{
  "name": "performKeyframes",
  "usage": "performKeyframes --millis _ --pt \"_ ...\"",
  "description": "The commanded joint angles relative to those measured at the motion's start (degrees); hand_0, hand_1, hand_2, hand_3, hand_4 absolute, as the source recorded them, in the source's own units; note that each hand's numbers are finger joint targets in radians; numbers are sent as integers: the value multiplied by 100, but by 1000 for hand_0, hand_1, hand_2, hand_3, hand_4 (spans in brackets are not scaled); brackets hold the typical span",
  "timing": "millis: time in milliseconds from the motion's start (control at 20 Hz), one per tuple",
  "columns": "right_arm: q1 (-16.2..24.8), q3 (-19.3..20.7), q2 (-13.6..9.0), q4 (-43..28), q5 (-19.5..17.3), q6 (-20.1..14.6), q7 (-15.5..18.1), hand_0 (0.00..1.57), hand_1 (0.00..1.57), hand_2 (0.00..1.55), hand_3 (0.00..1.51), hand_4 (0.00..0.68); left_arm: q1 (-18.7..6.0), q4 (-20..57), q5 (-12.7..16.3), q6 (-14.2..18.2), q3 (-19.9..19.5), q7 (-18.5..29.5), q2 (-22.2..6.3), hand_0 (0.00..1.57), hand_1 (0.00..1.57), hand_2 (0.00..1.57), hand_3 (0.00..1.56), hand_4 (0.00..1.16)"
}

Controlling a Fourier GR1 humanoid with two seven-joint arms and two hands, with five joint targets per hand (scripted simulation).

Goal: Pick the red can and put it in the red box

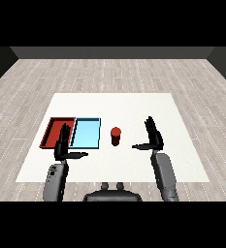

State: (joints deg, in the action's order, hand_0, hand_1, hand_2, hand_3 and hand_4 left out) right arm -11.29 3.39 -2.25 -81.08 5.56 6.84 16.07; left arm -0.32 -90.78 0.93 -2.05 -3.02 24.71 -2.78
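Red can: It stood upright on the white table, near the middle. Nothing touched it.

Where the can was: It was just beside the light blue tray, at that tray's 3 o'clock side. A thin strip of table showed between them.

Right hand: It was at the can's 3 o'clock side, near it but apart from it. Its fingers were straight and pointed up toward 12 o'clock. Its thumb stuck out toward the can at 9 o'clock. The hand was spread and held nothing.

Light blue tray: It lay flat between the can and the red tray. I could see nothing in it.

Red tray: It lay touching the blue tray, at the blue tray's 9 o'clock side. It was well apart from the can. The part that showed had nothing in it.

Left hand: It was in front of the near right corner of the red tray and hid part of it. Its fingers were straight and its thumb pointed toward 3 o'clock. It held nothing.

Step in hand: I think this was the very first step, the reach for the can. The can was not yet picked up.

Next move: I think the right hand needed to slide toward 9 o'clock until the can sat between thumb and fingers. Then it needed to curl round the can and lift it.

After that: The can would have to go over the blue tray to reach the red one. That was a long way across for the right hand.
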Motion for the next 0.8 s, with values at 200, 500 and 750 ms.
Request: performKeyframes --millis 200,500,750 --pt "-759 -9 174 1043 167 -132 115 0 0 0 0 0 -65 141 76 20 29 54 109 0 0 0 0 0" --pt "-1074 -543 222 2035 473 -533 786 0 0 0 0 0 101 -555 103 122 29 -448 43 0 0 0 0 0" --pt "-1204 -1230 224 2337 854 -1116 1070 0 0 0 0 0 -362 393 311 -138 -295 -89 -156 0 0 0 0 0"
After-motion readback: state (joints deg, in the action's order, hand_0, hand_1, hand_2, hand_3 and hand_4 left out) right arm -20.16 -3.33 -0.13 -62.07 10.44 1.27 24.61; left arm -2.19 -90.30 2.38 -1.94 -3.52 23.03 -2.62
